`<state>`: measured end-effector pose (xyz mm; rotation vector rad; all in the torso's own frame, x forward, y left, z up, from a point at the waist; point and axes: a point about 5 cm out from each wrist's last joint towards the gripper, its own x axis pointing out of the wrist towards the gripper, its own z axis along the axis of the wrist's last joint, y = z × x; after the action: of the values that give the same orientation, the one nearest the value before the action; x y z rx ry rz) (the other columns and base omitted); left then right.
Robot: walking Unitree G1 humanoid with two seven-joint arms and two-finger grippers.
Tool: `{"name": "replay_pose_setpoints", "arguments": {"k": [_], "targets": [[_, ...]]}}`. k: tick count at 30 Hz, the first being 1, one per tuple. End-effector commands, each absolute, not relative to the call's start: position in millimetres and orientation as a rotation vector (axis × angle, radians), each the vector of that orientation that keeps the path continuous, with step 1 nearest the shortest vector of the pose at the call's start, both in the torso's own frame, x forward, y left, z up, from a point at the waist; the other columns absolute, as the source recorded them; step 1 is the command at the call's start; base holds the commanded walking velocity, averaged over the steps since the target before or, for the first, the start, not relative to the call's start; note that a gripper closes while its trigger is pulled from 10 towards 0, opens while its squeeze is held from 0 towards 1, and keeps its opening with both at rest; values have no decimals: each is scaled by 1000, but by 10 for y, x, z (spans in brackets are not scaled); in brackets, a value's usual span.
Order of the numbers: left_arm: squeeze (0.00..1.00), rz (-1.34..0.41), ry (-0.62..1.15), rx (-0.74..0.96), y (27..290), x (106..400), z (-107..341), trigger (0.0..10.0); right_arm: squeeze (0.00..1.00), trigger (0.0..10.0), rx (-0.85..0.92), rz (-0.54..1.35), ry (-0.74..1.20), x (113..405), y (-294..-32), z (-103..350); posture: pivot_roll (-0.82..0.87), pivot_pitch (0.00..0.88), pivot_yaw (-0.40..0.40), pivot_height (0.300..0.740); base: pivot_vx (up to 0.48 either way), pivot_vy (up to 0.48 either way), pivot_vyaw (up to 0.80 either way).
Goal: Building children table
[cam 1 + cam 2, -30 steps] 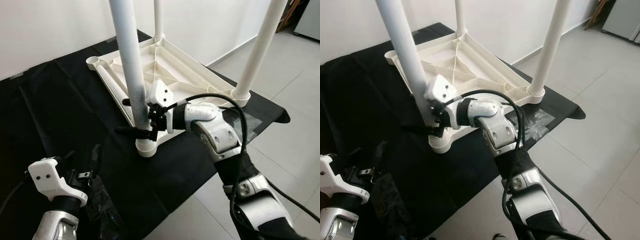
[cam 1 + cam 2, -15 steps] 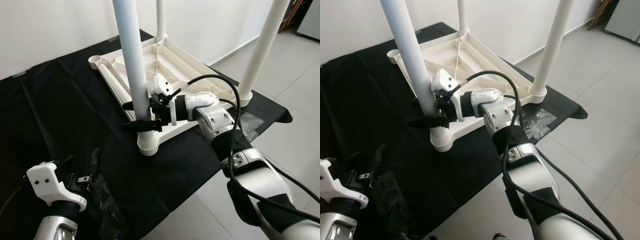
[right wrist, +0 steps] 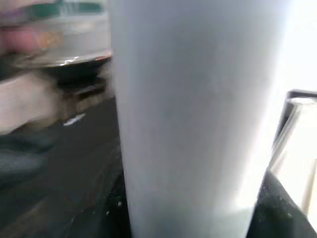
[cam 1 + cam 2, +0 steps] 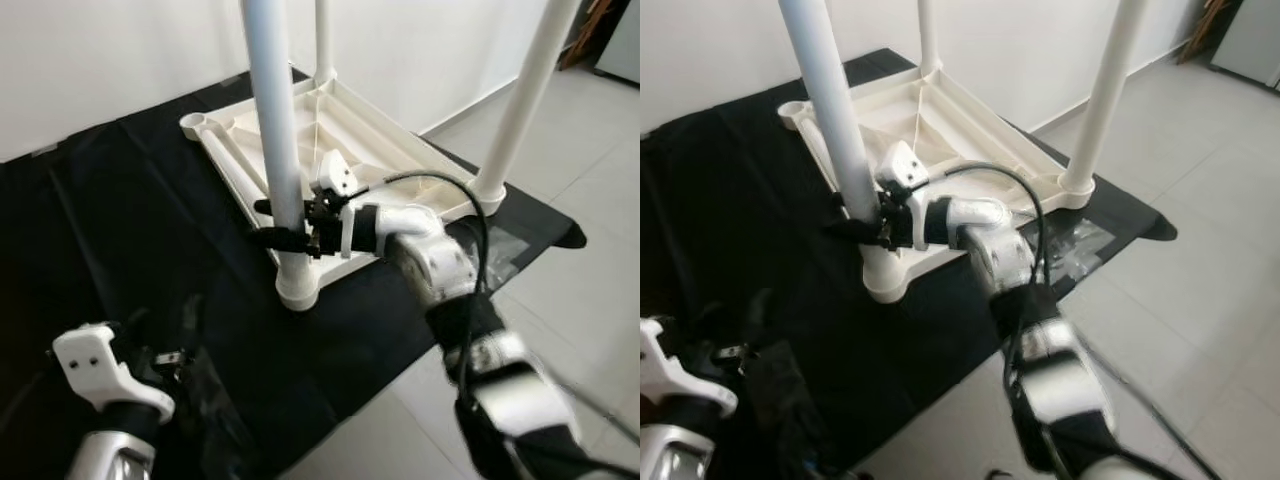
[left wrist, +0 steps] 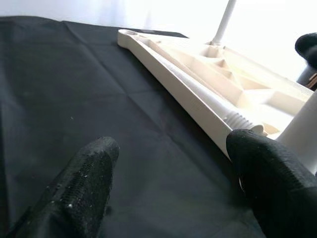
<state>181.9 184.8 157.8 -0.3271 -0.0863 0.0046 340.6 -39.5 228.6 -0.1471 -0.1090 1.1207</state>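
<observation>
The upturned white tabletop (image 4: 330, 120) lies on a black cloth (image 4: 110, 220) beyond the right claw (image 4: 290, 222), with three legs standing in its corner sockets. The biggest risk is that whole frame: a sideways push from the arm could slide or tip the tabletop on the cloth. Next, the near leg (image 4: 275, 120) could cross-thread or lean in its socket (image 4: 296, 290), just below the claw, if it is turned off-axis. Smaller still, smooth plastic may slip in the fingers.

The right arm reaches forward and across, wrist level, its fingers closed round the near leg low down; the wrist view is blurred, so contact looks firm but I cannot be sure. The left claw (image 5: 168, 183) hangs low near the robot, fingers spread wide, holding nothing. A loose leg (image 5: 198, 96) lies in the tabletop ahead of it.
</observation>
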Motion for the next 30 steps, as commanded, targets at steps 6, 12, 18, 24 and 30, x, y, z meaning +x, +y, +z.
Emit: {"name": "replay_pose_setpoints", "arguments": {"k": [6,12,18,24,30], "targets": [[0,0,-66,-328,1901,1857,1532,10000,0,0,-113,623,116,3031,-441,1766,35,197,85,740,0,0,0],[0,-9,-65,-321,1919,1900,1524,10000,0,10000,-92,686,93,3028,-303,1819,33,189,89,740,0,0,0],[0,-6,-70,-321,1915,1910,1532,10000,1000,10000,-63,915,-11,3029,-211,2160,36,192,89,740,0,0,0],[0,-6,-72,-324,1894,1904,1535,10000,529,10000,-248,1317,-114,3112,-372,2406,49,194,84,740,0,0,0],[0,3,-75,-323,1886,1867,1548,10000,0,10000,-317,1455,-39,3348,-521,2452,60,202,80,740,0,0,0]]}}
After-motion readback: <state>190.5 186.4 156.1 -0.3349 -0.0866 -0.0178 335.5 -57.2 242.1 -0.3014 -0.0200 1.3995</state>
